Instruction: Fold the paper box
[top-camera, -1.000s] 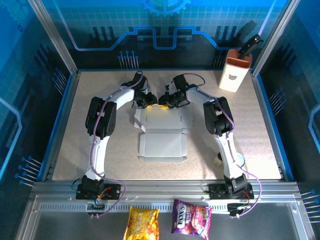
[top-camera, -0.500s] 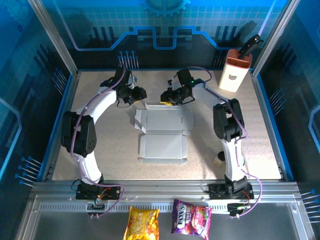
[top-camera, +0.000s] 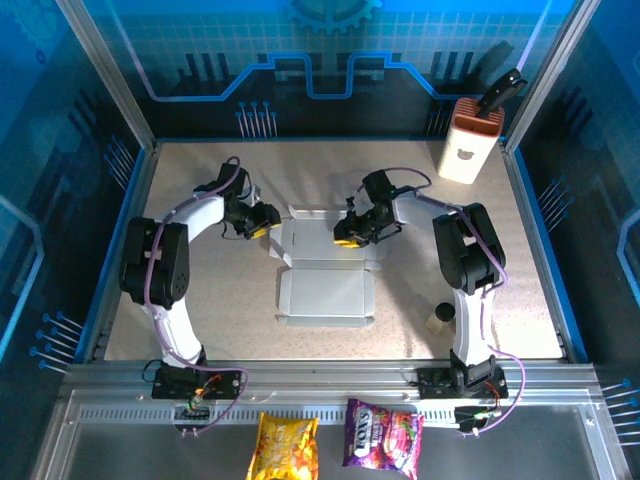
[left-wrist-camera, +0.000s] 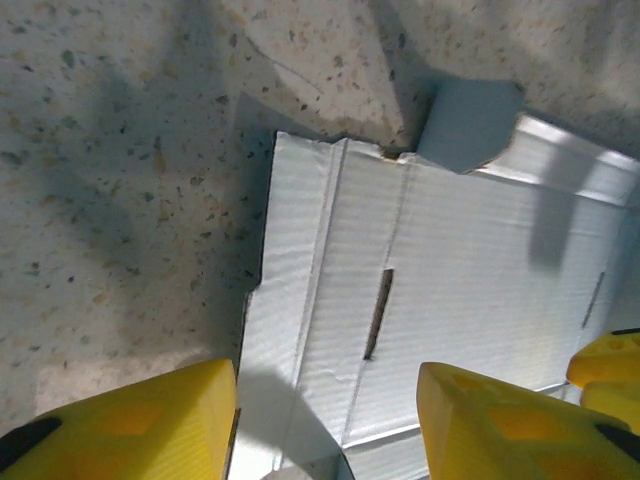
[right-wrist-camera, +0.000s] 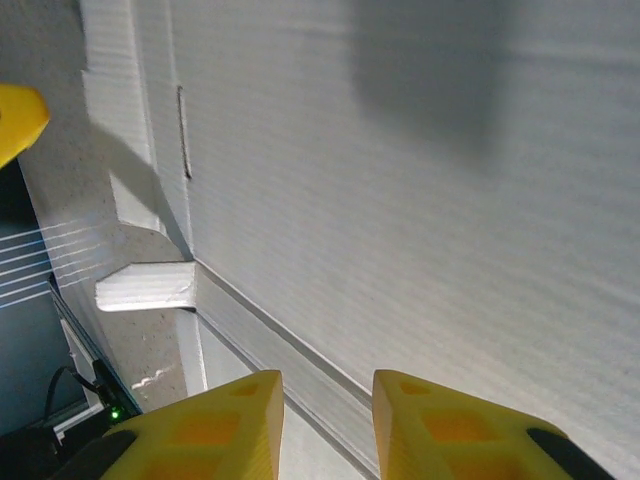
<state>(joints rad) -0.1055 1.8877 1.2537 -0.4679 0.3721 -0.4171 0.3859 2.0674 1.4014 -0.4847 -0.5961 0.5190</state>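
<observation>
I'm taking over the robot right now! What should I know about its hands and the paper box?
Left hand: open, holding nothing. Its yellow fingers sit either side of the left edge of the pale grey-white creased cardboard box cutout.
Right hand: jaws a little apart, low over the cutout's far panel, gripping nothing.
Box: lies nearly flat in the middle of the speckled beige table.
Done: nothing looks properly folded yet.
Left: fold up the flaps and close the box.
</observation>
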